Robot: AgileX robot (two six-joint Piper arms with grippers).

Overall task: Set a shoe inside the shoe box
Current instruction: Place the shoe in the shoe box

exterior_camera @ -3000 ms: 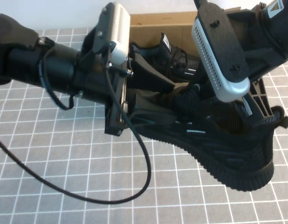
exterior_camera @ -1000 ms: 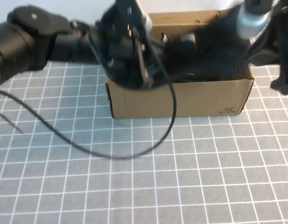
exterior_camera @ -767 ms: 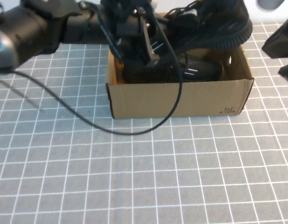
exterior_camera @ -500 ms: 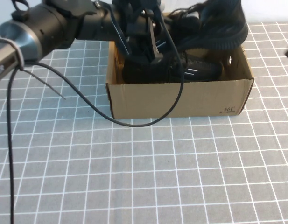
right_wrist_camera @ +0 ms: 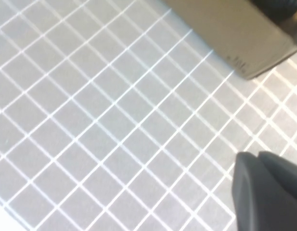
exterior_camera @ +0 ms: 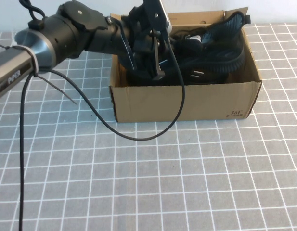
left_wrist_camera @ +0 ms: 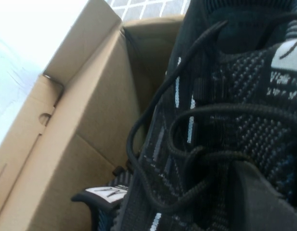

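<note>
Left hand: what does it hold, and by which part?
Left hand, inside the shoe box, seems shut on the shoe at its laced upper. Right hand, shut over the table, holds nothing.

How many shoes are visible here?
2, both in the shoe box: one shoe lying low, the other shoe tilted on top toward the right.

Shoe box (right_wrist_camera: 235,33) corner – perhaps closed right gripper (right_wrist_camera: 261,166)

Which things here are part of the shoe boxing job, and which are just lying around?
Job: shoe, tilted in shoe box; second shoe underneath; left gripper, gripping it inside the box; right gripper, shut, over the grid mat.
Lying about: grid mat; cable.
</note>
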